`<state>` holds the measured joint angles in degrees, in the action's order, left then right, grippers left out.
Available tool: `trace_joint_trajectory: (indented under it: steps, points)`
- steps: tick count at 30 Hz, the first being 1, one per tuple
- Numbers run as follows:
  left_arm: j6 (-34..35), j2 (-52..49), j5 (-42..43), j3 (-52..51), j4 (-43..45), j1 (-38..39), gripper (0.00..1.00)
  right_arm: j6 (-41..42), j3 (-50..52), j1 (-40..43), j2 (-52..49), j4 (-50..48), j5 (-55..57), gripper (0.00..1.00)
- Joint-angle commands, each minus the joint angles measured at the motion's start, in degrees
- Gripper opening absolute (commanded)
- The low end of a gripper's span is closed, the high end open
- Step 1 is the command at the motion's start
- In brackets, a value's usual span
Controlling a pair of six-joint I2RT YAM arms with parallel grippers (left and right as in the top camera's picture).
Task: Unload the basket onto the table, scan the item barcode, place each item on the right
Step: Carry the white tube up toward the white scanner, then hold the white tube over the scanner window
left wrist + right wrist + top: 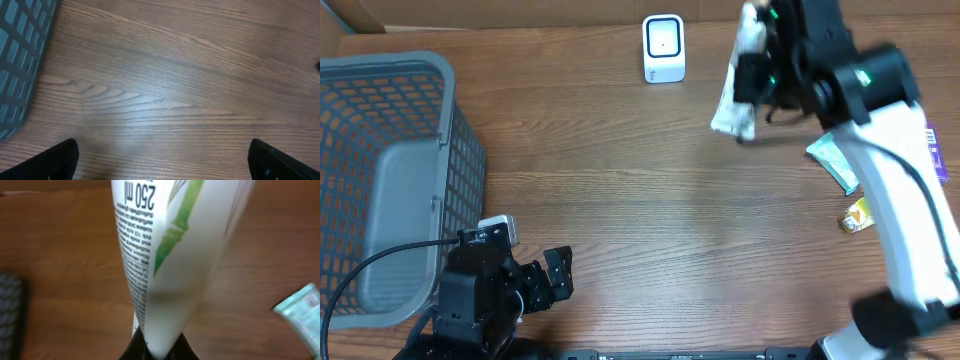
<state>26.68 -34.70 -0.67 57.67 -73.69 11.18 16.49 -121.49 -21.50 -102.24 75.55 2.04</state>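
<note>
Right now the white soft squeeze tube with the green bamboo print and "250 ml" lettering [170, 255] is off the brown wooden counter [650, 220], pinched around its middle in the closed jaws of the right arm [880, 90]. In the overhead view it hangs near the far edge, to the right of the small white barcode scanner with the blue-rimmed window [663, 47] and apart from it. The left arm [480, 290] waits raised beside the grey plastic mesh basket [380, 180], its jaws spread wide and holding nothing.

The step in hand looks like presenting the tube to the scanner. No barcode shows in any view, only fine print down one side, so the code probably sits on that printed panel or on a face turned away. Doing this well means rotating the wrist until the printed panel squarely faces the scanner window, then bringing it across slowly. The tube is limp and will likely swing or curl, so a steady pause in front of the window should help. The teal packet [835, 165] and the small yellow packet [857, 215] lie under the arm's path; staying high avoids brushing them.
</note>
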Motion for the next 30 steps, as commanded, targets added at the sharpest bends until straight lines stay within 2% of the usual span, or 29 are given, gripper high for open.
trace_joint_trajectory:
  steps: [1, 9, 12, 22, 28, 30]
  points:
    - [0.3, 0.6, 0.1, -0.1, 0.2, 0.3, 1.0, -2.0, -8.0, -2.3, -8.7, 0.5, 14.1, 0.04]
    - [0.3, 0.6, 0.1, -0.1, 0.2, 0.3, 1.0, -10.2, -9.4, -9.3, -22.1, -12.0, 47.0, 0.04]
    - [0.3, 0.6, 0.1, -0.1, 0.2, 0.3, 1.0, -17.3, -9.4, -10.5, -25.8, -18.5, 52.3, 0.04]
    - [0.3, 0.6, 0.1, -0.1, 0.2, 0.3, 0.99, -46.6, -9.3, -11.1, -34.8, -41.3, 53.1, 0.04]
    - [0.3, 0.6, 0.1, -0.1, 0.2, 0.3, 1.0, -63.7, -9.0, -10.0, -38.9, -49.1, 50.8, 0.04]
    - [0.3, 0.6, 0.1, -0.1, 0.2, 0.3, 1.0, -66.8, -9.0, -9.7, -40.0, -49.7, 50.8, 0.04]
